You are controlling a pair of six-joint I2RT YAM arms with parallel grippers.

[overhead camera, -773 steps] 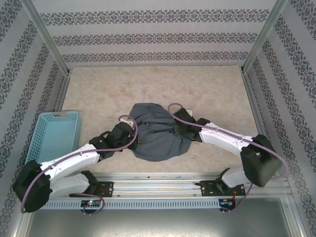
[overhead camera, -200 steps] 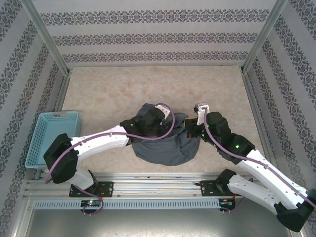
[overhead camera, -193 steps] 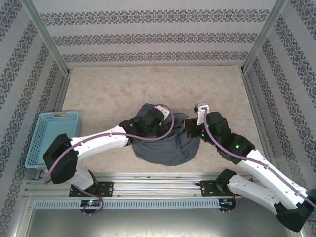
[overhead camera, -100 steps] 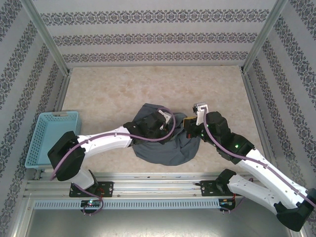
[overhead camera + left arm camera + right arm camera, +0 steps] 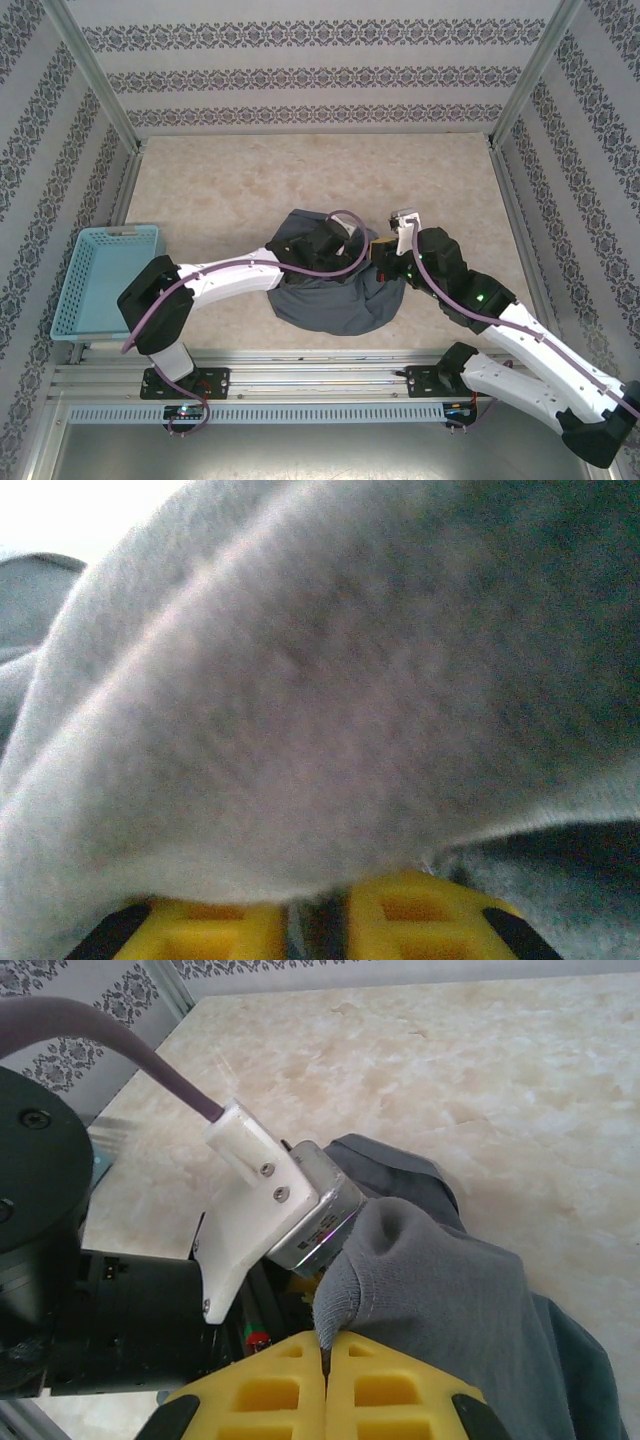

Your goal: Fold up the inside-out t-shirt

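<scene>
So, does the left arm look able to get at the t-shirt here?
Likely yes: the left fingers sit under a fold of the t-shirt, cloth draped over them. The right fingers pinch a fold close by, crowding but not blocking.

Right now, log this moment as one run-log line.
grey t-shirt: bunched heap, not yet folded | left gripper: draped in cloth, grip unclear | right gripper: shut, pinching a fold of it
</scene>
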